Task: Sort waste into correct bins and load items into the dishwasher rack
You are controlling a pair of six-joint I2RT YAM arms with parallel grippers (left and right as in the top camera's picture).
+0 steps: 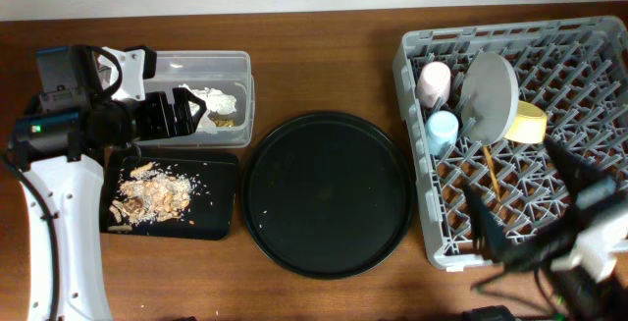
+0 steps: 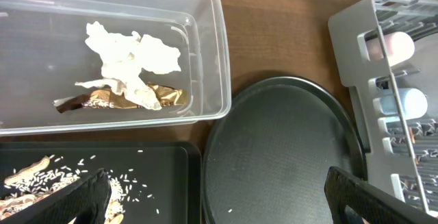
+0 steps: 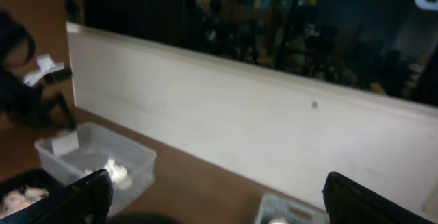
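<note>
Wood table | clear tub: crumpled white napkin over gold wrapper; left pincer, right pincer gaping, empty

- Overhead: straight down, far, whole table.
- Left wrist: close, downward over clear tub at ten o'clock.
- Right wrist: level, toward wall; shares that tub.

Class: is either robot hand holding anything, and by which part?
Nothing is held: the left hand and the right hand are both open and empty.
</note>
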